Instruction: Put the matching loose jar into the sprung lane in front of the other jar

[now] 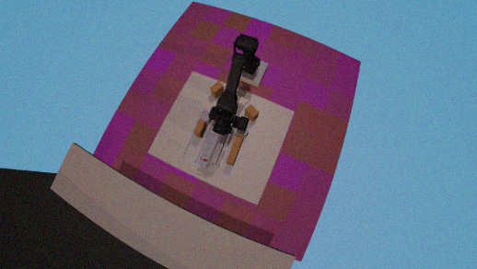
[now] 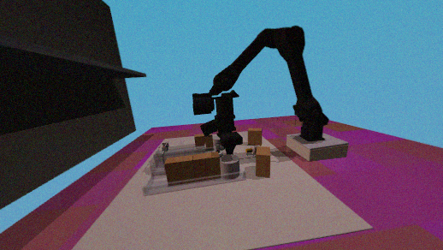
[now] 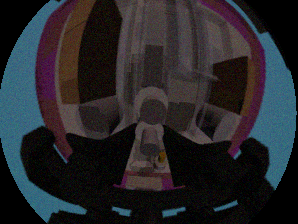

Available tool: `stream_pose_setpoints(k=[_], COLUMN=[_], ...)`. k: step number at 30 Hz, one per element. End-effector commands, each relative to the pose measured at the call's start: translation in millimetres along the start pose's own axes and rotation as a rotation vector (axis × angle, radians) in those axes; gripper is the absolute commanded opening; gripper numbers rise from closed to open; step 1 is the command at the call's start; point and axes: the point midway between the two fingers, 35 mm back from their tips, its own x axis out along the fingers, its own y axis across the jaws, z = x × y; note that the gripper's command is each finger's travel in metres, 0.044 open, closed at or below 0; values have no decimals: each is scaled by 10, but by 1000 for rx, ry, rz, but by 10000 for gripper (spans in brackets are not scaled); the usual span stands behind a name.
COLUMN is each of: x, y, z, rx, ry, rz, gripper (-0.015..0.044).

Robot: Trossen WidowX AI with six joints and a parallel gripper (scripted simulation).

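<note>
My gripper [image 3: 149, 126] [image 2: 230, 151] points down and is shut on a pale jar with a grey top [image 3: 149, 145], at the robot-side end of the clear middle lane [image 3: 150, 25] [image 1: 213, 147]. The jar looks upright; whether it touches the lane floor cannot be told. A similar jar with a round grey top [image 3: 152, 111] stands in the lane just beyond it, close to or touching it. A dark strip [image 3: 153, 65] lies beyond that jar; the pusher plate is not clear. In the top view the arm hides both jars; in the exterior view the held jar is hidden.
A neighbouring lane holds brown boxes [image 2: 192, 167] [image 1: 236, 149] and a grey jar [image 2: 230, 167]. Another brown box [image 1: 200, 128] [image 3: 230, 85] is in the lane on the other side. Separate brown blocks [image 1: 217, 89] [image 1: 251, 112] stand nearer the base. A small yellow-and-white item [image 2: 250, 151] lies near the gripper.
</note>
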Motion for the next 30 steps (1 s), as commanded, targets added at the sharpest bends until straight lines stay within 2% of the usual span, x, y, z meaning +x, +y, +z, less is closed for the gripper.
stream_pose_setpoints(k=[1,30], x=[1,2], y=[4,1], z=[15,-48], rx=[-2,-2], ry=[-10,-9], rz=[2,2], gripper=[0,0])
